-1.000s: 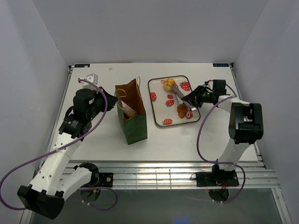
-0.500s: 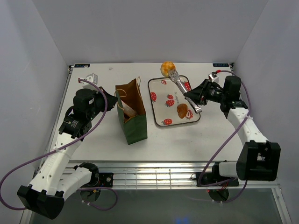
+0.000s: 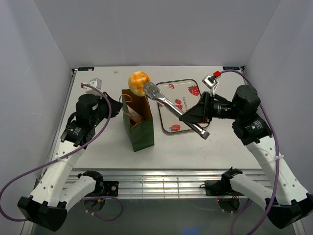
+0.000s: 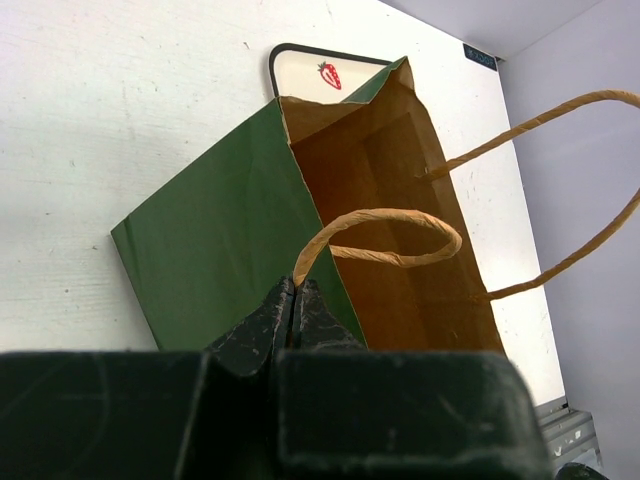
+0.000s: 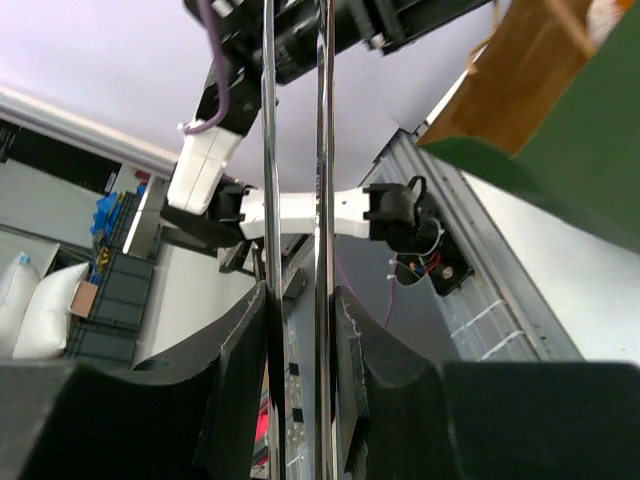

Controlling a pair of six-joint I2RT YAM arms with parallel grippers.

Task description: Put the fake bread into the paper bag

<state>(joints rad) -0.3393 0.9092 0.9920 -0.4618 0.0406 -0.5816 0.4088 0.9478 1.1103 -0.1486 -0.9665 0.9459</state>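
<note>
The white table (image 3: 195,147) carries everything. The left arm (image 3: 73,142) reaches in from the near left, and the right arm (image 3: 264,152) bends in from the near right.

The bag (image 3: 142,132) stands upright and open at mid-table, just left of the tray (image 3: 166,92). It is dark green outside and brown inside. In the left wrist view its two tan handles (image 4: 385,225) loop up over the mouth. A pale roll (image 3: 134,116) shows inside, against the left wall.

The tray lies flat to the right of the bag, and its near right corner peeks past the bag's far edge in the left wrist view.

Long metal tongs (image 3: 171,105) slant across the tray from the near right to the far left. Their tips clamp the bun (image 3: 138,83), round and orange-gold. The bun is held up over the far end of the bag's mouth and is not yet inside.

The right gripper (image 3: 200,115) sits over the tray's near right part. Its fingers (image 5: 245,335) are pressed in on the tongs' two arms, which run close and parallel between them.

The left gripper (image 4: 292,305) is at the bag's left side. Its jaws are pinched together on the loop of one handle.
</note>
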